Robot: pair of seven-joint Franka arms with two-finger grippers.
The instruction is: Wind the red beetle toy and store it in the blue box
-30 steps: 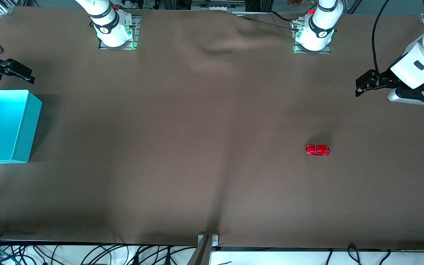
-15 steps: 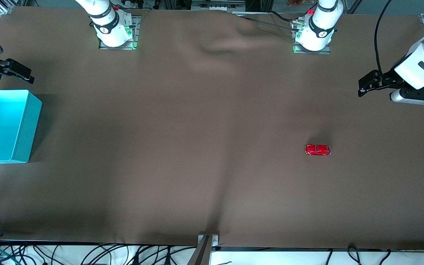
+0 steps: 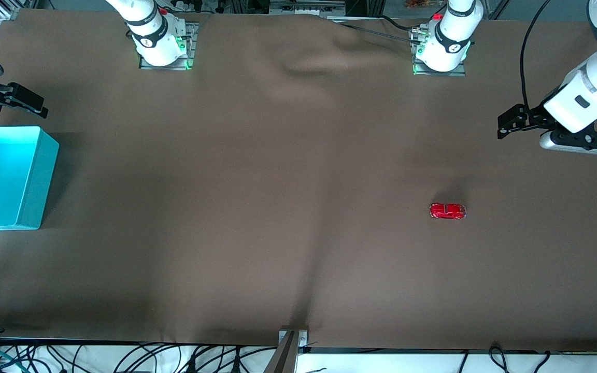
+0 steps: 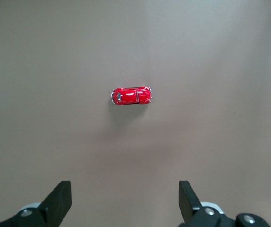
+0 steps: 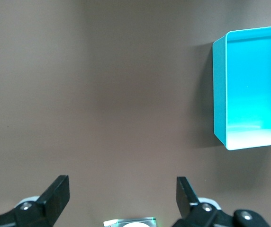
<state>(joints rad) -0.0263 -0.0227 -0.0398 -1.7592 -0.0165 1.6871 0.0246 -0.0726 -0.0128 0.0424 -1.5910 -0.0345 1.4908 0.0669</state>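
Simply glossy red beetle toy (image 3: 448,211) upright

Table (image 3: 278,207) draped in brown cloth, wrinkled with a raised fold at 12 o'clock and a soft crease running toward 6. Metal bracket (image 3: 292,342) clamped at the 6 o'clock edge. Tangled black cables (image 3: 122,360) lie below that edge over a white floor. Lighting even, soft shadows.

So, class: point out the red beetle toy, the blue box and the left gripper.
red beetle toy (image 3: 448,211), front view, roof.
blue box (image 3: 37,178), front view, outer side wall.
left gripper (image 4: 125,201), left wrist view, midway between fingertips.
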